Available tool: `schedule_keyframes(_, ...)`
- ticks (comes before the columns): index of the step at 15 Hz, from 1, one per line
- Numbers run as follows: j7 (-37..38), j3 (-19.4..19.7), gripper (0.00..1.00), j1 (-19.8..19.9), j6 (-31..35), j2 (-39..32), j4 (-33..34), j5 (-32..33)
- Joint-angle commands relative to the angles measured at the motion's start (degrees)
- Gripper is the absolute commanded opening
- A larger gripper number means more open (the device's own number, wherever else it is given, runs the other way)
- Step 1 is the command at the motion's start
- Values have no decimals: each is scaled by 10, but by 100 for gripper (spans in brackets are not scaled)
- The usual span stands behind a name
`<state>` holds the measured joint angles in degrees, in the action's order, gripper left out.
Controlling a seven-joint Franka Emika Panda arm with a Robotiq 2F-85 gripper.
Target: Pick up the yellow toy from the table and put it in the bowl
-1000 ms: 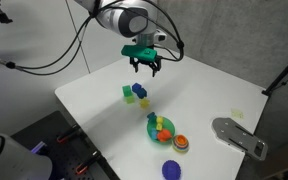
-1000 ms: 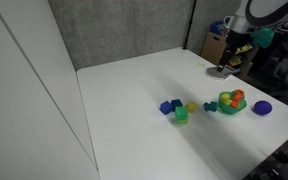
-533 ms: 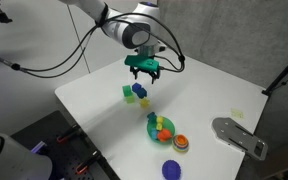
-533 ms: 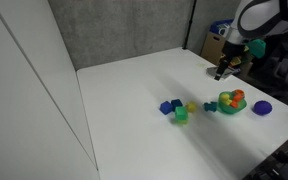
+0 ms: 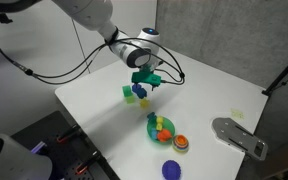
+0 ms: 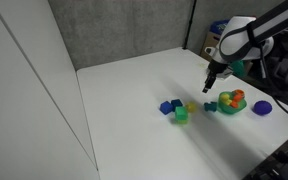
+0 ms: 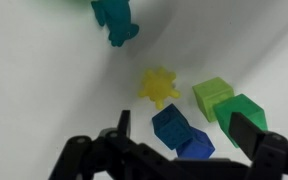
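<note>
The yellow toy [image 7: 159,86] is a small spiky yellow piece lying on the white table; it also shows in an exterior view [image 6: 192,106]. My gripper [image 7: 184,130] is open and empty, hovering well above the cluster of blocks, and it shows in both exterior views [image 5: 144,83] [image 6: 212,86]. In the wrist view the blue blocks [image 7: 175,126] lie between its fingers, with the yellow toy just beyond the fingertips. The green bowl [image 5: 154,133] [image 6: 225,107] stands apart from the cluster and holds several colourful pieces.
Two green cubes [image 7: 213,97] [image 7: 243,115] lie beside the blue blocks. A teal piece [image 7: 115,20] lies further off. An orange-red cup [image 5: 181,142] and a blue-purple disc [image 5: 171,169] sit past the bowl. A grey metal plate [image 5: 239,136] lies near the table edge.
My gripper has moved almost straight down and is still well above the block cluster. The objects have not moved.
</note>
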<state>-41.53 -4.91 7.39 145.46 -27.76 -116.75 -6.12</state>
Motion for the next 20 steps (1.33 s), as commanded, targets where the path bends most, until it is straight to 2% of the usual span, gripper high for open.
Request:
schedule_keyframes(1, -32, -28, 100, 22, 46, -55, 44, -4)
schedule_keyframes(7, -54, -77, 100, 63, 109, -135, 82, -4)
schedule_keyframes(15, -85, -125, 100, 104, 129, -227, 124, 3)
schedule_keyframes(20, -93, -135, 100, 110, 138, -261, 137, 9)
